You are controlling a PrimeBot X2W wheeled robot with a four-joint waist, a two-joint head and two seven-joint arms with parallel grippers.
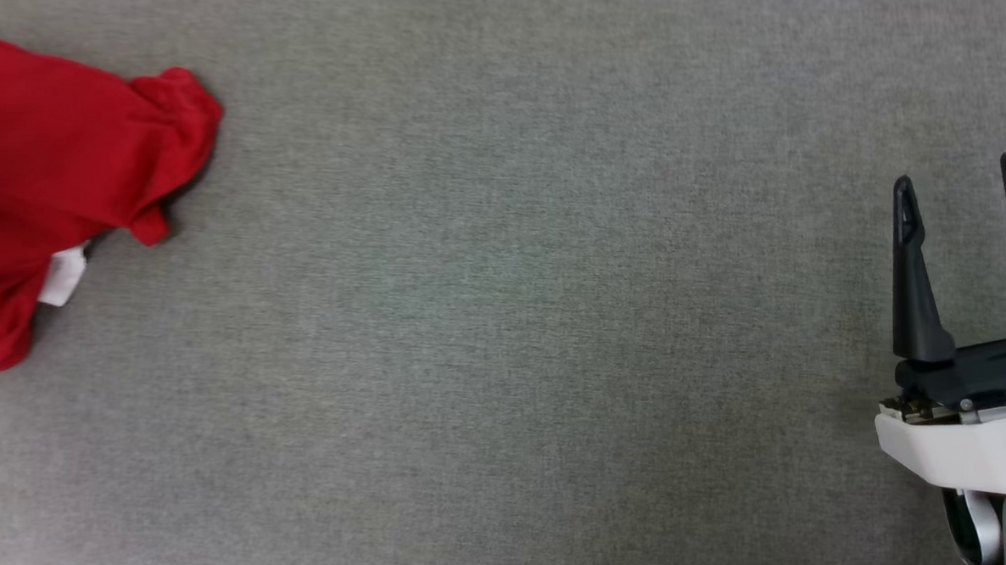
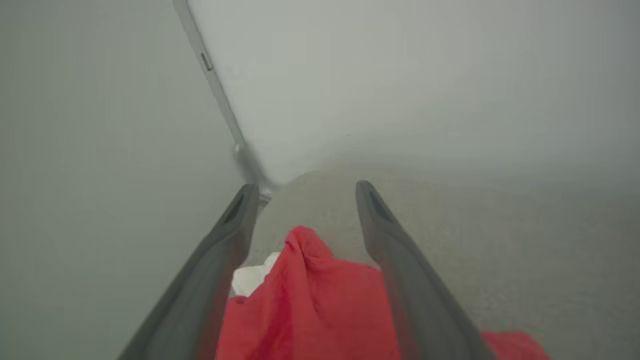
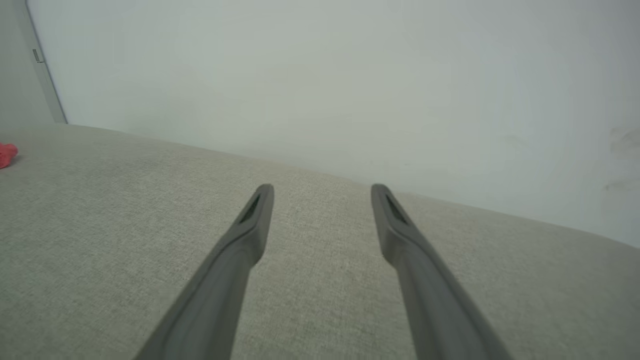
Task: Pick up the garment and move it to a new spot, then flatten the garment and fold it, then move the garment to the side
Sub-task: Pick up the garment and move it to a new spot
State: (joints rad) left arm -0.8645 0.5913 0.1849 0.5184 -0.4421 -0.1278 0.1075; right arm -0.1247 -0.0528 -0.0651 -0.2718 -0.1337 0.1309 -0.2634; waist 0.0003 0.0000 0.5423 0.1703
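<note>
Red soft T-shirt (image 1: 56, 166) bunched on grey cloth surface (image 1: 513, 316) | my left gripper (image 2: 306, 188) spread over it | right gripper (image 1: 957, 176) spread, empty | I judge nothing done

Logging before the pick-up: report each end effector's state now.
Left end effector: open, straddling the red shirt, not gripping it.
Right end effector: open, empty.

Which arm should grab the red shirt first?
Probably the left. In its wrist view the garment sits right between the fingers of the open left gripper. The right gripper, also open, hangs over bare grey surface, far across from the garment.
</note>
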